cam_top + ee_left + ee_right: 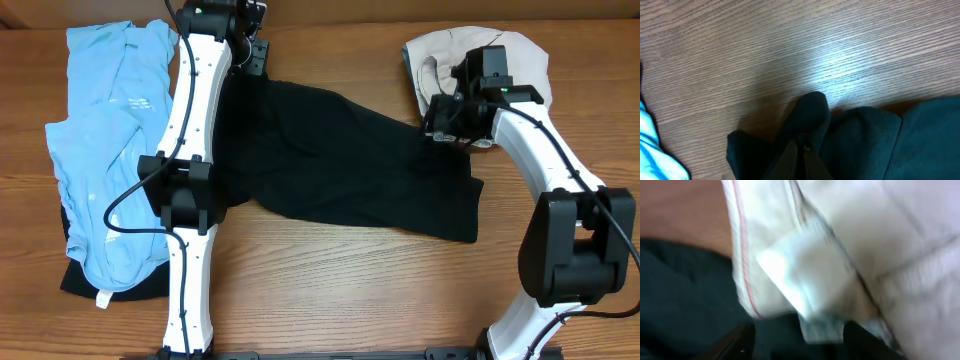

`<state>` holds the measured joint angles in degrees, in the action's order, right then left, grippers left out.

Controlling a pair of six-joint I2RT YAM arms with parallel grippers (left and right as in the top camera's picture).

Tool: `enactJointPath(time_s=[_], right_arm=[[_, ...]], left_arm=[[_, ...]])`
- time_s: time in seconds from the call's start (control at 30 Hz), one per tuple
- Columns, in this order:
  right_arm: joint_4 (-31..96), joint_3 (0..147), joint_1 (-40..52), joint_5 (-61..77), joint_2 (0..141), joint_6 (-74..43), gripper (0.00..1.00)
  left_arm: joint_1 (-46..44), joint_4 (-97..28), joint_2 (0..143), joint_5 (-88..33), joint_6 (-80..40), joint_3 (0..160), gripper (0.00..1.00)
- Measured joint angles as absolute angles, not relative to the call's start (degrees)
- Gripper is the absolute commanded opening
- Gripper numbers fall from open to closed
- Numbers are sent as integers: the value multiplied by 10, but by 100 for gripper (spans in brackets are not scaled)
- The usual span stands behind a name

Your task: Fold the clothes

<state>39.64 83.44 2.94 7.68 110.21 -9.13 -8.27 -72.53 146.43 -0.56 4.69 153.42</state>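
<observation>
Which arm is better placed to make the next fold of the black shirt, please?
Probably left: the left gripper is shut on the black shirt; the right gripper is open beside the beige bundle.

Plain black shirt [340, 160], light blue shirt [100, 150], beige bundle [520, 50], brown wood-grain table [350, 290].

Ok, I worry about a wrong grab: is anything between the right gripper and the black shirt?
Nothing lies between them: the right gripper hangs at the black shirt's right edge. But the beige bundle lies beside that edge and its pale fabric fills much of the wrist view, so it might get caught.
</observation>
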Motion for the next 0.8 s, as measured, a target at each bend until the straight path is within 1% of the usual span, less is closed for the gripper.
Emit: enactJointPath(time_s=[0.1,0.23,0.33,0.5,0.57,0.8], right_arm=[[335,834,32,92,1102,-71,60],[283,834,47,100,1104,-41,60],[274,836,70,104,1115,-19,60],[274,836,102,107,1176,5,60],[270,836,103,106,1199,7,60],[217,836,81,93,1230,-7,54]], left_arm=[[-83,-721,1464,-6,47,1534,4],[-83,-719,1464,-5,47,1534,4],[-83,-718,1464,-5,47,1534,4],[-83,-717,1464,-6,47,1534,4],[-83,-715,1464,-6,47,1534,4],[-83,-712,1464,-6,47,1534,4]])
